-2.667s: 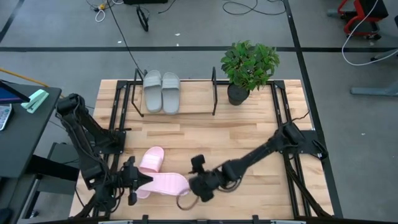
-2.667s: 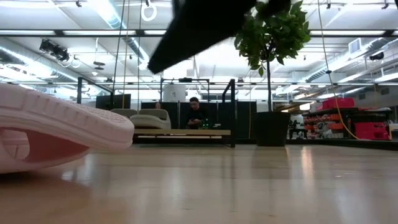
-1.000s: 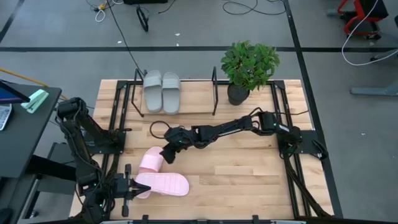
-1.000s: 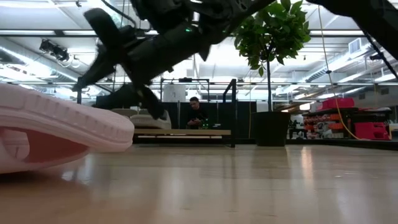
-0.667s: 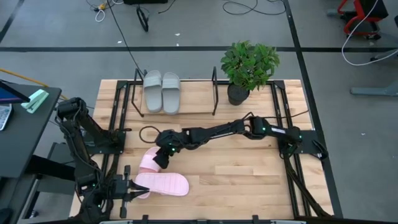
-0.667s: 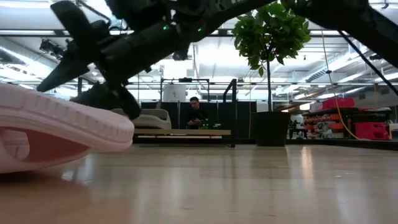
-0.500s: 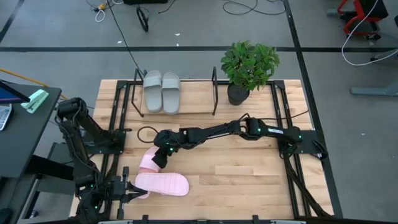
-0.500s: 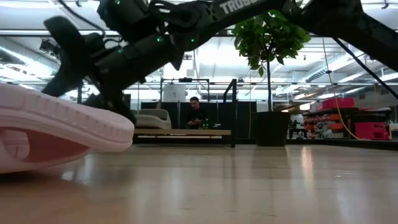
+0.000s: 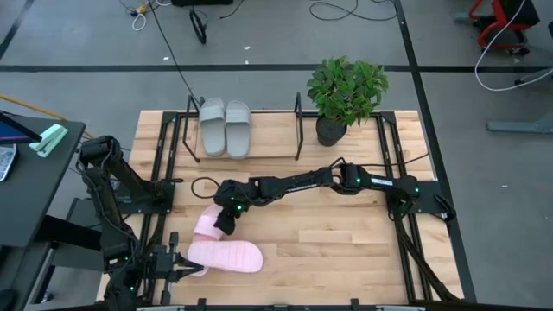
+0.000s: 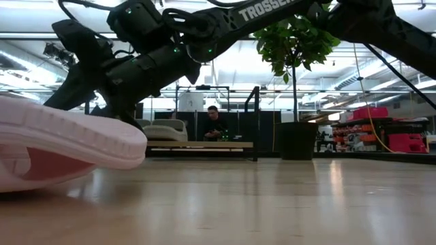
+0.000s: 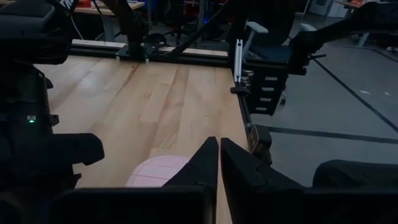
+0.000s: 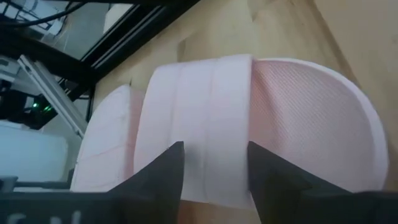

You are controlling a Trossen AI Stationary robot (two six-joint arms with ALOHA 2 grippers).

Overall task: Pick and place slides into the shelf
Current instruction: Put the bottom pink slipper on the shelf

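Right gripper (image 9: 223,219) now lowered over pink slide (image 12: 249,118), jaws spread astride its strap, left gripper (image 11: 219,163) pressed together.

- Potted plant (image 9: 346,97) at the table's (image 9: 346,233) far edge.
- Person (image 10: 215,126) seated far behind.
- Cables (image 9: 341,10) on the floor.
- Dark desk (image 9: 26,199) beside the table.

On your table (image 9: 346,233), two slides (image 9: 224,128) sit side by side in the shelf (image 9: 244,155) along the far edge, with the potted plant (image 9: 346,93) to their right. Two more slides (image 9: 216,240) lie near the front-left corner, one angled against the other. Your right gripper (image 9: 223,225) reaches across from the right edge to the slide (image 12: 249,124) farther from the front edge, fingers straddling its strap; your left gripper (image 9: 180,266) waits at the front-left corner.
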